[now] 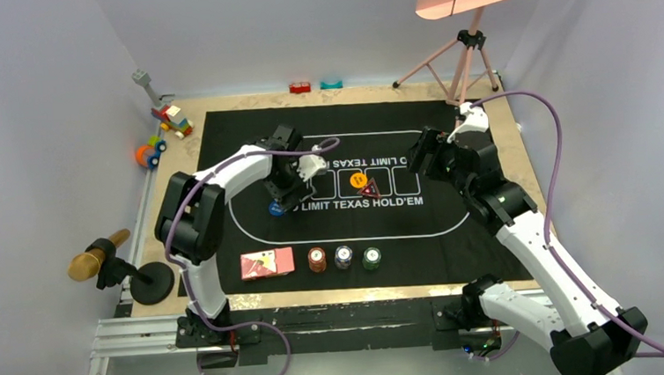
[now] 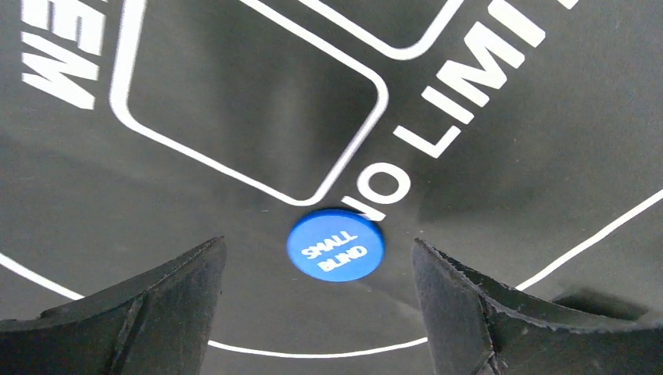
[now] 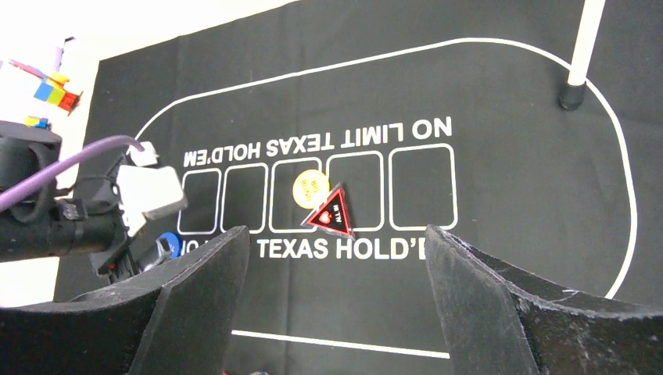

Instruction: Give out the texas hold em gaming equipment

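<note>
A blue disc [image 2: 335, 246] marked SMALL BLIND lies flat on the mat; it also shows in the top view [image 1: 275, 208]. My left gripper [image 2: 319, 269] hangs open just above it, fingers either side, not touching. An orange disc [image 1: 356, 180] and a dark red-edged triangle marker [image 1: 367, 188] lie together at the mat's middle, also in the right wrist view, the disc [image 3: 310, 188] and the marker [image 3: 330, 212]. Red-backed cards [image 1: 267, 263] and red [image 1: 317, 259], blue-grey [image 1: 343, 256] and green [image 1: 371, 257] chip stacks sit at the near edge. My right gripper [image 3: 332, 266] is open and empty, raised at the right.
The black mat [image 1: 437, 224] covers most of the table. Colourful toy blocks [image 1: 172, 118] and a toy car [image 1: 150, 151] lie off its far left corner. A tripod [image 1: 465, 55] stands at the back right. A microphone on a stand [image 1: 99, 255] is at the left.
</note>
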Controlling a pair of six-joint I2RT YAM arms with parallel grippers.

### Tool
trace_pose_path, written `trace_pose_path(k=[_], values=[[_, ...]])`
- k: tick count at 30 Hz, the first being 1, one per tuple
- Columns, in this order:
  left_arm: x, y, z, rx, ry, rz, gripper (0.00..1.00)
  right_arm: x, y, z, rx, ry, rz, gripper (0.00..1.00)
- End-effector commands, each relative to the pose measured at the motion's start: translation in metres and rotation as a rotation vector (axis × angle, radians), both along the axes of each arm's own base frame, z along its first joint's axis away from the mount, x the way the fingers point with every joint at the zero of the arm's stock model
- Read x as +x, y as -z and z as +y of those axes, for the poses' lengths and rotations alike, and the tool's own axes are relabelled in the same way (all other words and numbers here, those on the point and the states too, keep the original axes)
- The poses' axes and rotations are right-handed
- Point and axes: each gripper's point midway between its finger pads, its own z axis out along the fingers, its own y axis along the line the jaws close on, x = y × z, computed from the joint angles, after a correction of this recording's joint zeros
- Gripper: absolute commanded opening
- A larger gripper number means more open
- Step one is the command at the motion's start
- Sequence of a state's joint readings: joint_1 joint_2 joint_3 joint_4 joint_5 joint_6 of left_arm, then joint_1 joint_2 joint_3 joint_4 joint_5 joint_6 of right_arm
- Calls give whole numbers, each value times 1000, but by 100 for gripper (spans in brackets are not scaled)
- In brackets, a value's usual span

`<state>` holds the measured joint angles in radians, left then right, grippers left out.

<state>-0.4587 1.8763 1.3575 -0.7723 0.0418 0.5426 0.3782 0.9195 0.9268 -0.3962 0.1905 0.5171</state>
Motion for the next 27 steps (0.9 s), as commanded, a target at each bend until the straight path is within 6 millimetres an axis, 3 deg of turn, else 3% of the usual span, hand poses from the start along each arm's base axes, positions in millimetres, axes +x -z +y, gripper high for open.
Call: trace_pose_path(k=[1, 9, 17, 21, 27], values=[[-6, 5, -5, -20, 33, 16, 94, 2, -18, -2, 28, 15, -53, 86], [-16, 23, -10, 35, 70, 22, 94, 3, -17, -2, 32, 17, -54, 86], [-18, 22, -11, 41, 54, 46, 62, 1, -19, -4, 28, 25, -62, 86], [-19, 17, -2, 58, 52, 26, 39, 0, -19, -5, 27, 28, -61, 86], [-10, 13, 17, 129, 55, -32, 34, -1, -20, -5, 34, 26, -65, 86]])
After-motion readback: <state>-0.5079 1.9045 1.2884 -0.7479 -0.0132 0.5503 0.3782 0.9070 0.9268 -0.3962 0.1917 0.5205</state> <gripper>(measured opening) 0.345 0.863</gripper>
